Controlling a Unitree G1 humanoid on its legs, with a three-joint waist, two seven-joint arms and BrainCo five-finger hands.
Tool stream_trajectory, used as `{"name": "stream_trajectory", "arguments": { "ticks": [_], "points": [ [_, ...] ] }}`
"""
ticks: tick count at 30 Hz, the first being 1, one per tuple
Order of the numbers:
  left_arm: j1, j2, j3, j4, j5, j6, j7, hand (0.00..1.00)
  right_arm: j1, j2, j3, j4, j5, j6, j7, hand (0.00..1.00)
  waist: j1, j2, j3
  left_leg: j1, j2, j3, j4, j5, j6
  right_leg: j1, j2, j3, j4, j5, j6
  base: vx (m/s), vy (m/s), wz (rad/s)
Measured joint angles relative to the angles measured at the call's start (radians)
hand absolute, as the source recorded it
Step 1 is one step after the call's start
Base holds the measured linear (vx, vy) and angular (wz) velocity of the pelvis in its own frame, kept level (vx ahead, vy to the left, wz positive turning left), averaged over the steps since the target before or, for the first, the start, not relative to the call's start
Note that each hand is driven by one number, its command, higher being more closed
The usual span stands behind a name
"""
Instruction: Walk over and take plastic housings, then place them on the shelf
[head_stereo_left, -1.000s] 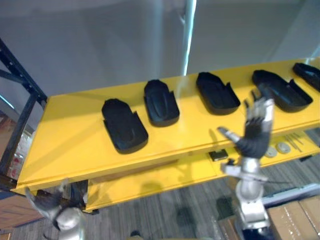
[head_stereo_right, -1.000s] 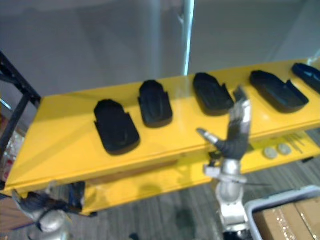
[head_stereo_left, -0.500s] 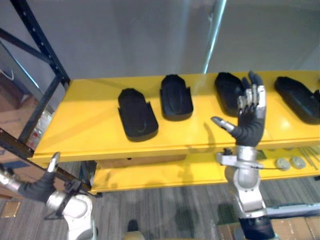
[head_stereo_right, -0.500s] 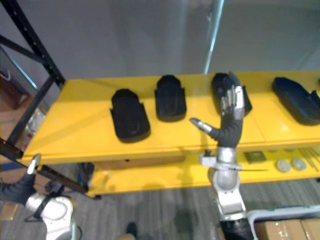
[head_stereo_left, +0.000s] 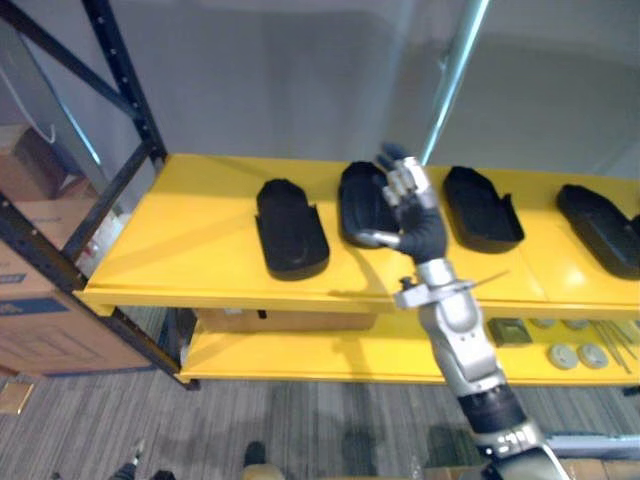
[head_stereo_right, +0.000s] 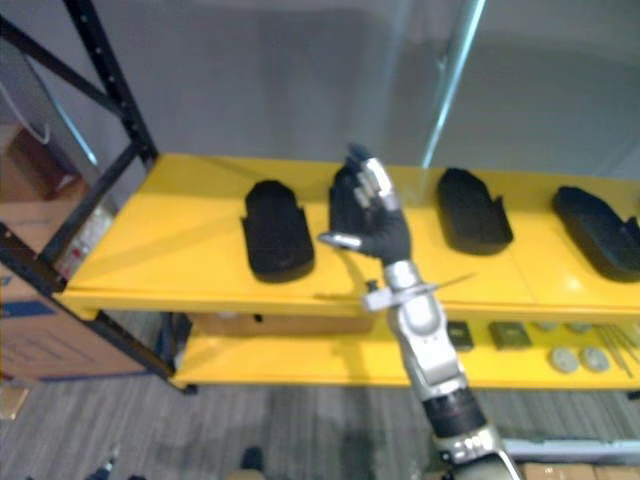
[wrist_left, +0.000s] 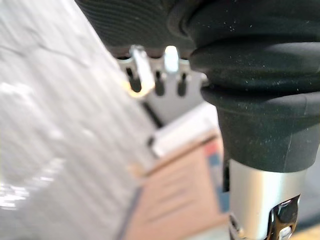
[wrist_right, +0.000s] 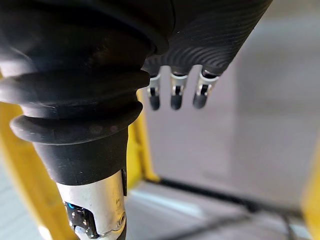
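Up at the shelf (head_stereo_left: 200, 250) front: right hand (head_stereo_left: 410, 215) held high, loosely spread, thumb out, gripping nothing. Just behind its palm, one housing (head_stereo_left: 355, 195), apparently untouched. Off the thumb side, a second housing (head_stereo_left: 292, 228); well off the other side, a third housing (head_stereo_left: 482, 207) and a fourth housing (head_stereo_left: 600, 215), all flat on the yellow top. Left hand (wrist_left: 136, 75) low above a carton (wrist_left: 175, 195), open and empty. Looks finished with the walk-up. Hard to say whether these four count as shelved or as waiting for pickup. No grasp yet, so probably the taking and placing left to do.
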Motion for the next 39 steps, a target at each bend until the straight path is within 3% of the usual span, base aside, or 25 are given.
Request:
{"name": "stream_trajectory", "arguments": {
  "ticks": [3,4,6,8,9,12,17,23,27,39],
  "points": [
    [-0.001,0.016,-0.013,0.122,-0.051,0.054,-0.162,0.0,-0.036,0.021,0.036,0.082,-0.012,0.042,-0.002,0.0,0.011,-0.008,0.003,0.0,0.008,0.0,0.0,-0.001,0.005,0.002,0.008,0.002,-0.005,-0.001,0.0,-0.05,-0.023,0.0],
    [0.0,0.02,-0.021,0.145,-0.068,0.071,-0.191,0.0,-0.042,0.028,0.043,0.099,-0.013,0.045,-0.004,0.0,0.014,-0.01,0.004,0.0,0.01,0.0,0.0,-0.001,0.005,0.002,0.01,0.003,-0.005,-0.001,0.0,-0.04,-0.026,-0.05],
    [-0.008,0.042,-0.049,0.22,-0.107,0.149,-0.339,0.0,-0.066,0.066,0.042,0.206,-0.05,0.05,-0.03,0.0,0.018,-0.017,0.014,0.005,0.014,0.002,0.0,-0.005,0.0,0.007,0.016,0.004,-0.007,-0.001,0.0,0.0,0.0,0.0],
    [-0.013,0.046,-0.054,0.24,-0.107,0.187,-0.415,0.0,-0.073,0.086,0.043,0.278,-0.07,0.052,-0.047,0.0,0.021,-0.026,0.014,0.005,0.014,0.003,0.0,-0.005,0.0,0.007,0.015,0.004,-0.007,-0.001,0.0,0.0,0.0,0.0],
    [-0.021,0.051,-0.091,0.249,-0.111,0.192,-0.48,0.0,-0.08,0.109,0.044,0.326,-0.09,0.053,-0.053,0.0,0.024,-0.028,0.02,0.004,0.013,0.006,0.0,-0.006,0.0,0.006,0.012,0.004,-0.007,-0.001,0.001,0.0,0.0,0.0],
    [-0.038,0.072,-0.173,0.251,-0.146,0.19,-0.564,0.0,-0.097,0.15,0.046,0.377,-0.139,0.056,-0.1,0.0,0.024,-0.011,0.034,0.004,0.005,0.01,0.0,-0.007,0.001,0.007,0.004,0.004,-0.009,-0.001,0.002,0.0,0.0,0.0],
    [-0.088,0.084,-0.251,0.243,-0.154,0.194,-0.611,0.0,-0.183,0.165,0.035,0.423,-0.24,0.088,-0.212,0.0,0.023,0.026,0.06,0.004,-0.012,0.011,0.0,-0.001,0.002,0.011,-0.011,-0.001,-0.011,0.007,0.016,0.02,-0.001,0.02],
    [-0.085,0.089,-0.283,0.232,-0.154,0.257,-0.645,0.0,-0.216,0.178,0.005,0.464,-0.316,0.11,-0.295,0.0,0.023,0.031,0.067,0.007,-0.017,0.008,0.0,0.0,0.001,0.029,-0.013,-0.023,-0.019,0.012,0.024,0.04,-0.021,0.09],
    [-0.086,0.089,-0.283,0.23,-0.153,0.268,-0.662,0.0,-0.232,0.178,-0.007,0.469,-0.327,0.109,-0.326,0.0,0.02,0.039,0.09,0.022,-0.016,0.013,0.0,0.0,0.001,0.045,-0.013,-0.024,-0.022,0.01,0.025,-0.02,-0.009,-0.02],
    [-0.09,0.095,-0.298,0.23,-0.153,0.271,-0.69,0.0,-0.232,0.181,-0.005,0.469,-0.33,0.109,-0.28,0.0,0.017,0.053,0.103,0.02,-0.028,0.021,0.0,-0.006,0.008,0.044,-0.028,-0.024,-0.026,0.009,0.028,-0.01,-0.005,0.0]
  ]
}}
